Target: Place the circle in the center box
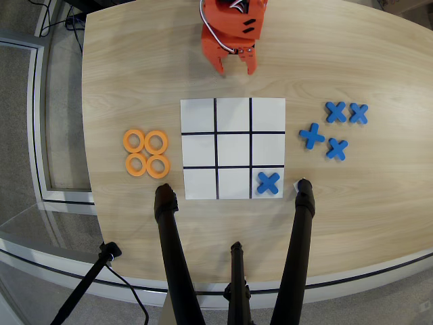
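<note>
one orange gripper (235, 70) hangs at the top edge of the overhead view, above the wooden table (352, 196), its two short fingers spread with a clear gap between them and nothing held. it points down the picture toward the white nine-cell board (233, 108), whose top edge lies near the fingertips but apart from them.

from the gripper outward: the board comes first, directly below. the center box (233, 149) is bare and bounded by black lines on all four sides. a blue x piece (268, 183) fills the lower right cell; the other cells are empty.

the circle (156, 142) belongs to a cluster of four orange rings (145, 154), packed two by two and touching, on the bare wood just left of the board, level with its middle and lower rows. the upper right ring of the cluster is the one nearest the gripper.

key relation: the rings lie down and to the left of the gripper in this view, well apart from it, off to the side of the board's left column. the coming reach probably runs diagonally that way; then the ring travels rightward to the middle cell. a ring has no long axis, so the pinch angle is likely free, though neighbours crowd each one.

four blue x pieces (335, 130) lie right of the board, uninvolved.
</note>
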Robot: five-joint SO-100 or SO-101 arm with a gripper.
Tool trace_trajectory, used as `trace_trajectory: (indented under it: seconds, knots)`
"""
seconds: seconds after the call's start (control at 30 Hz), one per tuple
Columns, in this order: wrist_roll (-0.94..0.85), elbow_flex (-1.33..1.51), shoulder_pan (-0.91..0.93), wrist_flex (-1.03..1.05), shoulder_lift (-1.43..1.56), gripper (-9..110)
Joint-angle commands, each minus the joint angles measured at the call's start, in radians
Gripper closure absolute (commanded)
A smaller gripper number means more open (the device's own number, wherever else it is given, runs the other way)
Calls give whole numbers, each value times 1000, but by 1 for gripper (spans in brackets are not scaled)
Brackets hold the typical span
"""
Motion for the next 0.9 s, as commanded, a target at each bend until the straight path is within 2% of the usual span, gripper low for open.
trace_trajectory:
  seconds: [0.0,0.4,0.67,0.87]
  knots:
    - [12,-101,25,-46,-104,79]
    - [106,-492,120,-337,-686,79]
    - [109,-626,219,-586,-1022,79]
    - [115,-816,288,-623,-1264,79]
